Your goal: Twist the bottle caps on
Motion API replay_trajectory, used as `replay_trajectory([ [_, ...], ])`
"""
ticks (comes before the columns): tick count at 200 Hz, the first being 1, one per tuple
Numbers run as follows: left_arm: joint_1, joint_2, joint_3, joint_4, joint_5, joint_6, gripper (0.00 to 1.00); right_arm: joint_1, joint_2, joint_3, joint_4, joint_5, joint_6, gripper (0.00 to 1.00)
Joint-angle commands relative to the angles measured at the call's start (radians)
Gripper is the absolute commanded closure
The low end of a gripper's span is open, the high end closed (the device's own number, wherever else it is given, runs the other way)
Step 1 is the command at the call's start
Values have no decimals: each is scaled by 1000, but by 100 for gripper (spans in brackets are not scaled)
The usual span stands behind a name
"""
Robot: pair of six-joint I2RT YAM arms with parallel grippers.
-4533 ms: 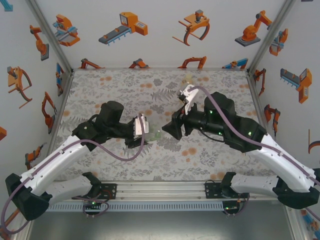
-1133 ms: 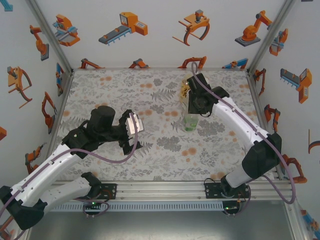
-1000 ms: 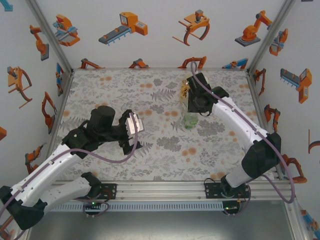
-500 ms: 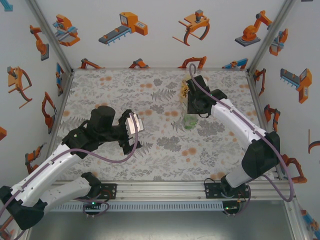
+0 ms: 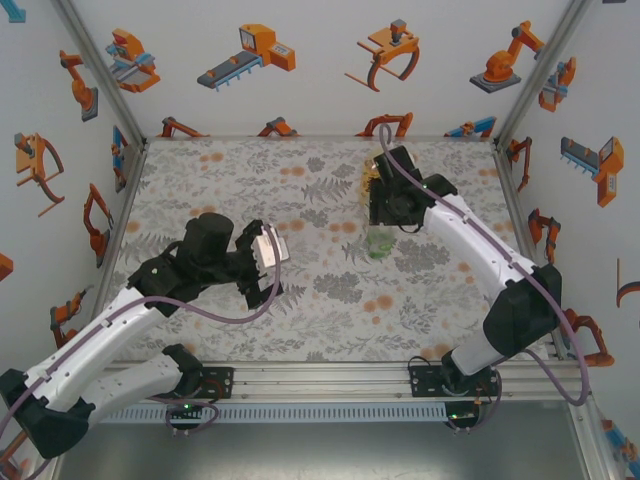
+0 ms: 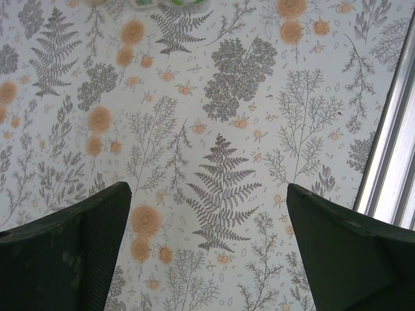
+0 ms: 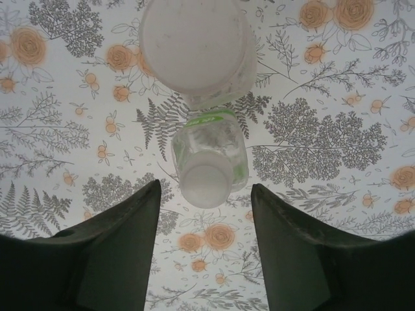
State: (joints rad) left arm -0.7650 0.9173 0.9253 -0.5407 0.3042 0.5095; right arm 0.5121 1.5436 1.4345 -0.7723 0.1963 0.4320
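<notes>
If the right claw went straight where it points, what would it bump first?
Most likely the white cap on the green-labelled bottle, right ahead of the right gripper, between its open fingers. Depth is unclear.

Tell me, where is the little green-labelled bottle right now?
Seen from above, the green-labelled bottle stands right of centre on the floral table. In the right wrist view it sits upright between the right pincer's spread fingers, next to a pale bottle.

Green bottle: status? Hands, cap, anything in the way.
Right hand open, straddling green bottle, not gripping. White cap sits on it; tightness unclear. Left hand open over table. Second bottle close behind.
</notes>
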Motion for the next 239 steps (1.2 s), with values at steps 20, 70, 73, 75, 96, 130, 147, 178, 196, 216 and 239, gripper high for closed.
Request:
replay_trajectory([
  [20,22,23,-17,50,-91,-60,3,-30,-62,94,-68,28,-56,34],
  [70,186,34,-104,182,-136,-170,3,-173,-122,15,-66,79,-131,3],
  [73,197,34,-110,192,-143,-177,3,-184,-124,6,-61,81,-137,1],
  [75,204,34,-116,200,-149,-181,3,-191,-124,-3,-59,82,-142,1],
  [96,273,39,-163,277,-211,-231,3,-262,-136,-103,-4,90,-175,1],
  [130,386,76,-244,435,-321,-341,3,-364,-169,-322,220,58,-201,1],
  [147,444,113,-282,523,-356,-392,3,-407,-172,-425,363,26,-210,1],
  [178,517,225,-319,658,-399,-419,3,-450,-165,-619,671,-18,-281,1],
  [196,549,288,-341,759,-402,-424,3,-466,-162,-719,865,-57,-309,1],
  [216,586,352,-381,913,-376,-419,3,-488,-150,-824,1092,-103,-313,1],
  [239,614,432,-395,1039,-351,-387,3,-508,-106,-876,1204,-135,-322,1],
])
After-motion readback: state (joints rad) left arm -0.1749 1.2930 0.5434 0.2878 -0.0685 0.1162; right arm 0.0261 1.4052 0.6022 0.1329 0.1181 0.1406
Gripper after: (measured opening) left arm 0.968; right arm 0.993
